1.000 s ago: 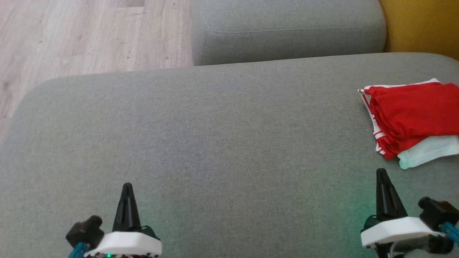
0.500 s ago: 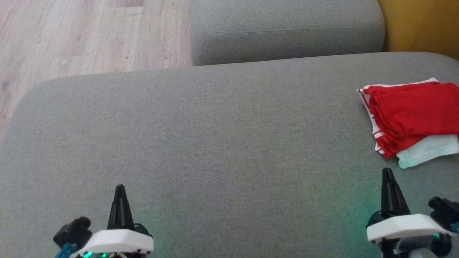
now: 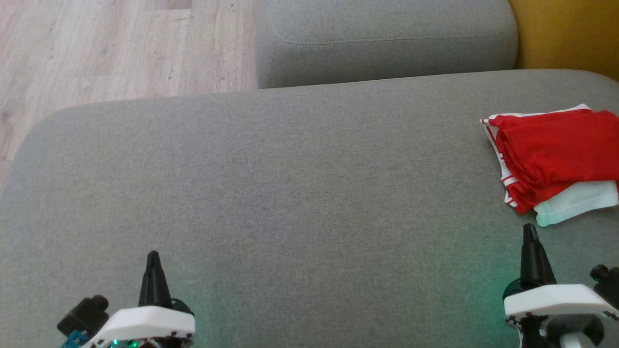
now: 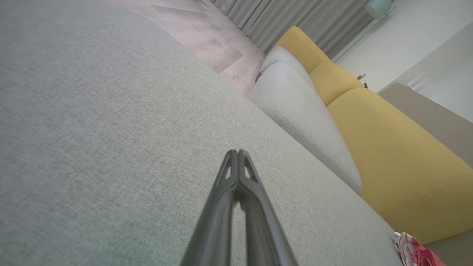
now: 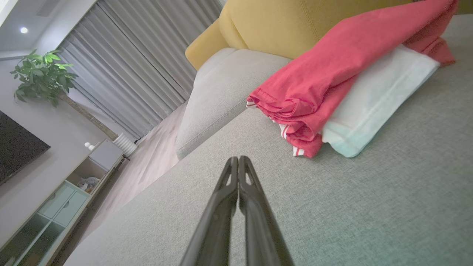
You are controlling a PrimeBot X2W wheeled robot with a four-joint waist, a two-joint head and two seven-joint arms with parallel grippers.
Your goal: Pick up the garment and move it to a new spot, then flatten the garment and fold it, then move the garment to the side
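Here the head view cuts off the folded red garment (image 3: 556,150), lying over a pale cloth (image 3: 575,205) at the right of the cushion (image 3: 290,193). The left wrist view shows the left gripper (image 4: 238,154) pressed together; the right wrist view, the right gripper (image 5: 238,159) too, near the garment.

Home living room: grey sofa (image 5: 258,214), curtains (image 5: 129,66), television (image 5: 16,147), houseplant (image 5: 40,74).

Right gripper (image 5: 238,158): two dark fingers pressed together, tips over the grey seat cushion (image 5: 207,221). Up and to the view's right, the folded red garment (image 5: 332,70), white stripes at its hem, lies over a pale mint-white cloth (image 5: 369,107). Gripper is apart from both. Beyond are a second grey cushion (image 5: 218,88), yellow backrest (image 5: 281,26), grey curtains (image 5: 140,62), leafy plant (image 5: 40,74) and low cabinet (image 5: 70,199).
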